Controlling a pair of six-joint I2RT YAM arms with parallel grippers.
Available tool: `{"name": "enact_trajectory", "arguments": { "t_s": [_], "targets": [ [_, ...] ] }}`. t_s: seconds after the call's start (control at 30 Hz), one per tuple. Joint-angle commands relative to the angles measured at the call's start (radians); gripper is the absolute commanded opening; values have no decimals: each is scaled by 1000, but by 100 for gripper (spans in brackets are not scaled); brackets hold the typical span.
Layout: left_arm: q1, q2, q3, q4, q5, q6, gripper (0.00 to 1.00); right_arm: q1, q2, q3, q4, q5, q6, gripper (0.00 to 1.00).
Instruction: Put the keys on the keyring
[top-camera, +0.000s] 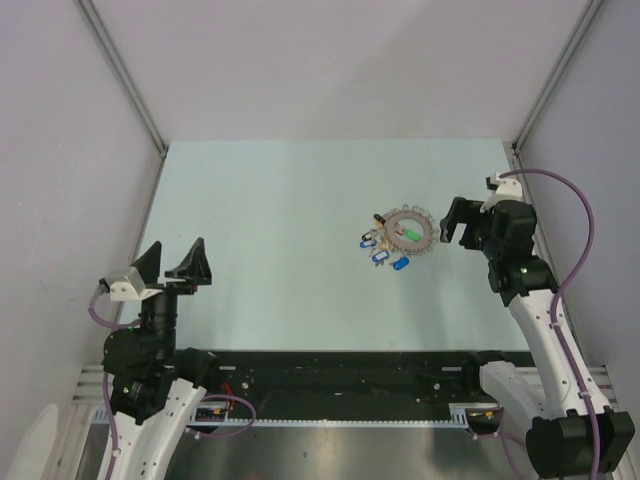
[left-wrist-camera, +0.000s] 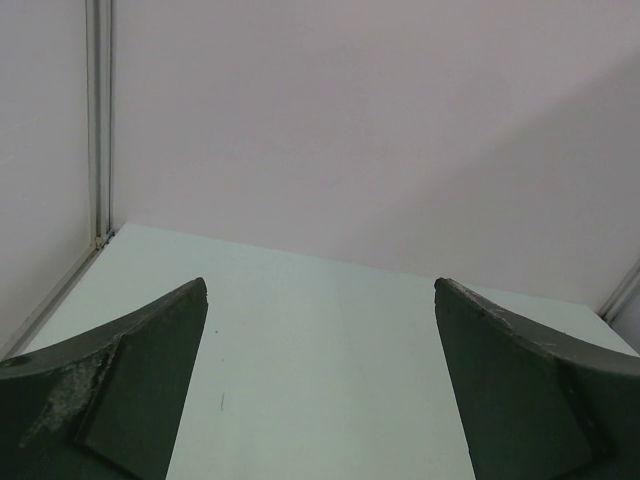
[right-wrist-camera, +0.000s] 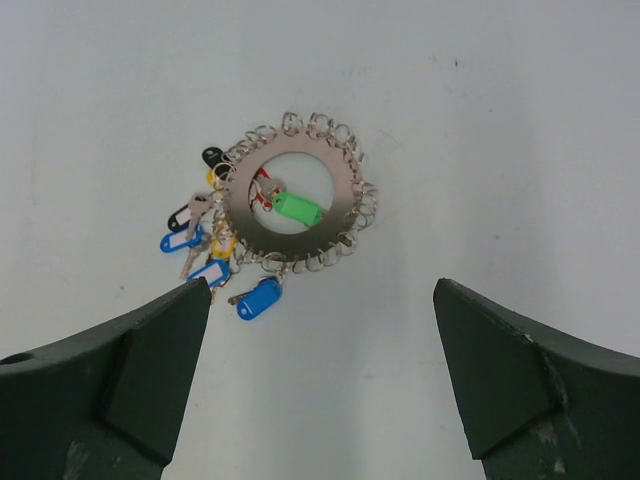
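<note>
1. Location. The keyring (top-camera: 421, 222) (right-wrist-camera: 300, 248) lies flat on the desk (top-camera: 280, 200), right of centre. The keys (top-camera: 380, 250) (right-wrist-camera: 207, 272) are bunched against its left and lower rim. 1 green key (right-wrist-camera: 297, 209) lies inside the hole. Whether any key is already linked to the small wire loops on the rim cannot be determined.

2. End effectors. The right end effector (top-camera: 452, 222) (right-wrist-camera: 320, 285) hovers near the ring with its fingers spread wide and nothing between them. The left end effector (top-camera: 176, 250) (left-wrist-camera: 320, 285) is also spread wide and empty, well apart from the work.

3. Handling. The ring is probably stiff, thin and smooth metal that slides when pushed. Grip it across the flat band on the bare right side. The keys are probably light and easily scattered; pinch each by its plastic head.
</note>
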Motion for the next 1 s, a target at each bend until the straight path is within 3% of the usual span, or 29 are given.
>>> {"name": "enact_trajectory", "arguments": {
  "t_s": [0.0, 0.2, 0.5, 0.77, 0.97],
  "targets": [
    [-5, -14, 3, 5, -24, -7, 100, -3, 30, 40, 3, 21, -21, 100],
    [-36, -84, -4, 6, -52, 2, 100, -1, 70, 112, -37, -3, 17, 100],
    [-87, -73, -5, 3, -59, 4, 100, 6, 461, 319, -323, 102, 3, 100],
    [-85, -26, 4, -7, -55, 12, 100, 42, 780, 518, -406, 129, 8, 100],
    [-82, 25, 16, -29, -49, 16, 100, 42, 991, 650, -410, 110, 39, 88]
  ]
}}
